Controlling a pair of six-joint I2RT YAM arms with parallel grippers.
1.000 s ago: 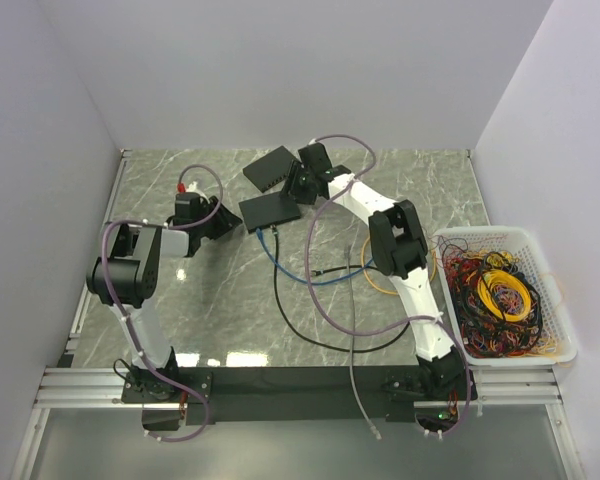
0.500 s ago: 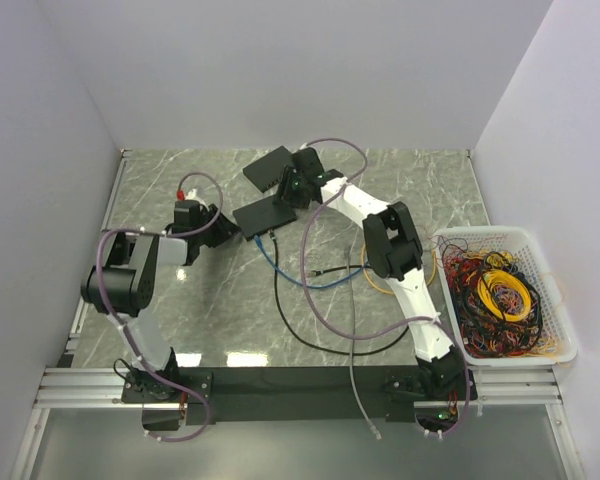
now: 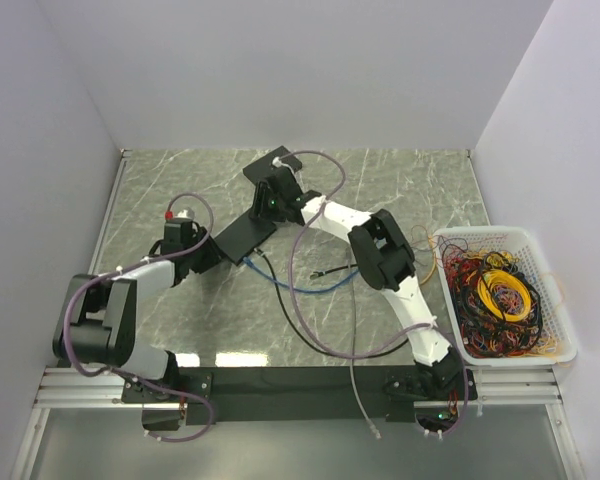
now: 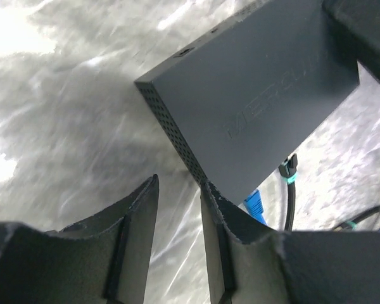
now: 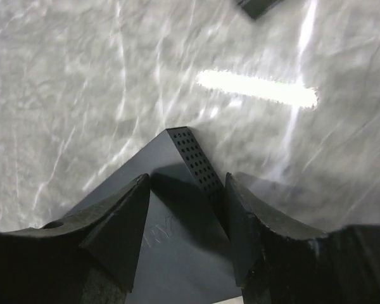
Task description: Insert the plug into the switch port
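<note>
Desk (image 3: 180, 180): grey marbled top, walled on 3 sides.
Switch (image 4: 253, 95): oblong dark-grey box, flat on the desk, left of centre and set at a slant; vented short side, raised lettering on its lid.
Port: on a face of the switch that no view shows; cannot be made out.
Plug: clear tip not discernible in any view.
Orange cable (image 3: 427, 262): short stretch showing between the right arm's elbow and the basket, well apart from the switch.
Left end effector (image 4: 178, 185): released, narrow gap, nothing between the fingers; low over the desk, just beside the switch's vented near corner.
Right end effector (image 5: 189, 180): fingers apart, astride the far corner of the switch; cannot tell whether they press on it.
Blue cable (image 3: 285, 282): tip at the switch's long edge, line curving across the desk's middle.
Black cable (image 4: 290, 190): teal-banded tip beside the blue one, at the same edge.
Slab (image 3: 260, 165): flat, black, behind the switch, partly hidden by the right wrist.
Basket (image 3: 480, 233): white, at the desk's right edge, full of tangled cables.
</note>
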